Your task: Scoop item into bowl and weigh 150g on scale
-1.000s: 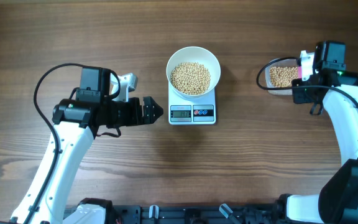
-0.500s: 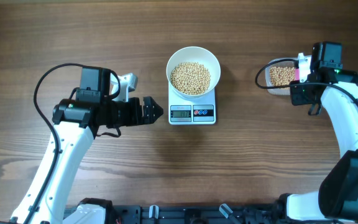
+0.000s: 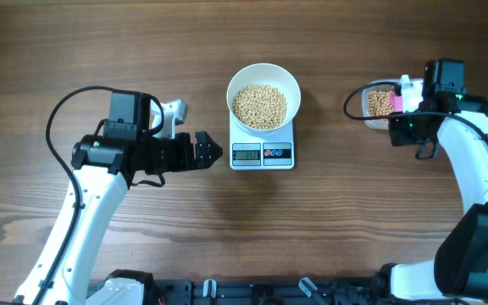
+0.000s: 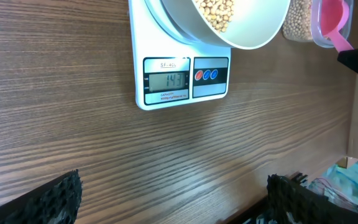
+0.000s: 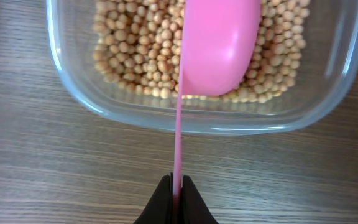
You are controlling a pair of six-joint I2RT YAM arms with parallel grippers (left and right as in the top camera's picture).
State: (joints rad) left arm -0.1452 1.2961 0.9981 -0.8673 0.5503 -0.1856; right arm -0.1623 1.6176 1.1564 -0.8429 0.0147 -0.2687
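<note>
Beige beans [image 3: 259,105] heaped in white bowl [image 3: 263,69] | left gripper [image 3: 212,152] spread | right gripper [image 5: 176,186] pinching pink scoop [image 5: 219,43]

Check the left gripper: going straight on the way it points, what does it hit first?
Most likely the scale. The open left gripper points at its left side, with nothing showing between them. Height is unclear from overhead, so the exact contact spot is uncertain.

The white left arm stretches sideways, its black left gripper [image 3: 213,152] spread wide, empty. The right arm's black right gripper [image 5: 178,198] pinches the thin handle of a pink plastic scoop [image 5: 219,43].
</note>
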